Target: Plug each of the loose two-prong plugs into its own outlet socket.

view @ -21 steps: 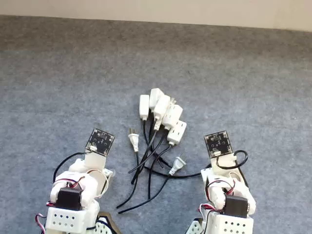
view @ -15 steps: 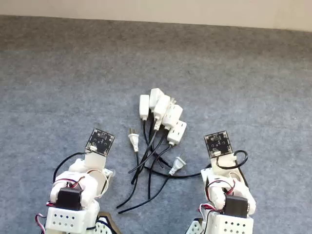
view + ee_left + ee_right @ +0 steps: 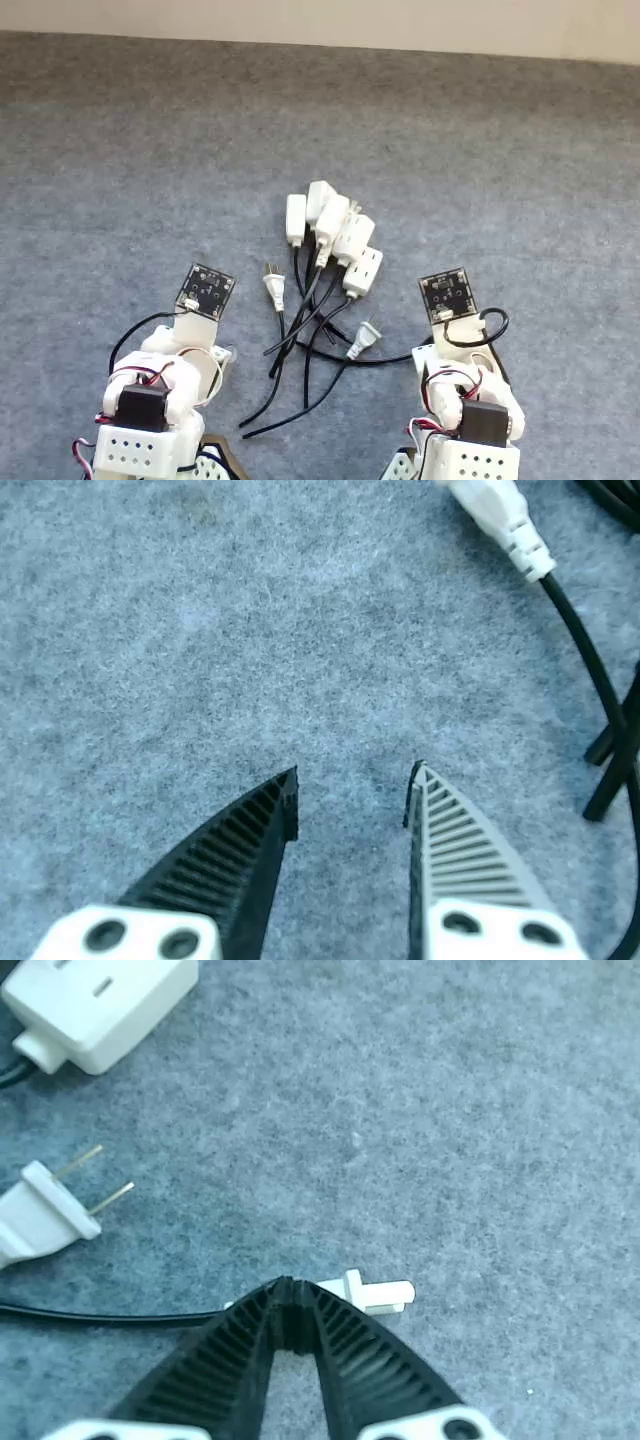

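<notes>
A cluster of white outlet sockets lies at the table's middle, with black cords trailing toward the arms. One loose two-prong plug lies left of the cords, prongs pointing away from the arms. A second plug lies right of them. My left gripper hovers open over bare carpet, with the first plug's white body a short way ahead. My right gripper is shut, with nothing seen between its fingers. The second plug, prongs showing, and one socket lie off to its side.
Grey carpet covers the whole table. A black cord runs close by the right gripper's fingers, and a third white plug lies at their tips. Both arms sit at the near edge.
</notes>
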`<state>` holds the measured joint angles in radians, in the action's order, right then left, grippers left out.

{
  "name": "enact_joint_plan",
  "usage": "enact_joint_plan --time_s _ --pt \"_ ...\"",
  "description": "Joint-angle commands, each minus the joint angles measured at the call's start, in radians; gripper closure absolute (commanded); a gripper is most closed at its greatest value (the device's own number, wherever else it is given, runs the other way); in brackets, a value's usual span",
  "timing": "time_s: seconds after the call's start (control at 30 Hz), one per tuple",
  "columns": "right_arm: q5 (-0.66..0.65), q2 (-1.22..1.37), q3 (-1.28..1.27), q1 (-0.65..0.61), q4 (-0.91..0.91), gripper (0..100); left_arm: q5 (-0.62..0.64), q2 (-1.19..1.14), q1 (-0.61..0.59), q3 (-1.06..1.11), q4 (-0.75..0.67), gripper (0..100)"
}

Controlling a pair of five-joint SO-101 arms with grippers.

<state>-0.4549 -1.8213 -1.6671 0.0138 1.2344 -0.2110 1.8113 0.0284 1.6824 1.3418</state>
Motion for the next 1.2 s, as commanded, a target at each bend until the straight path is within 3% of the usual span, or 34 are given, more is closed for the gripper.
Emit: enact_joint_plan --time_s 0.0,0.43,0.63,0.77,1.0,1.17 --pt "-0.008 -0.008 -0.139 -0.008 0.036 99.2 0.006 0.004 0.001 0.013 -0.003 80" --pt "-0.009 -0.01 -0.137 -0.013 0.035 99.2 0.005 0.004 -0.005 0.013 -0.084 80" --pt "-0.02 -0.01 -0.137 -0.013 -0.008 99.2 0.005 0.002 -0.013 0.013 -0.402 80" --pt "-0.152 -0.01 -0.139 -0.004 -0.107 99.2 0.005 0.002 -0.021 0.013 -0.525 80" --pt "-0.011 0.001 -0.088 0.027 -0.137 97.0 -0.02 -0.001 -0.134 -0.073 -0.508 80" --pt "0.057 0.001 0.016 0.076 -0.047 92.9 -0.048 -0.001 -0.117 -0.254 -0.269 80"
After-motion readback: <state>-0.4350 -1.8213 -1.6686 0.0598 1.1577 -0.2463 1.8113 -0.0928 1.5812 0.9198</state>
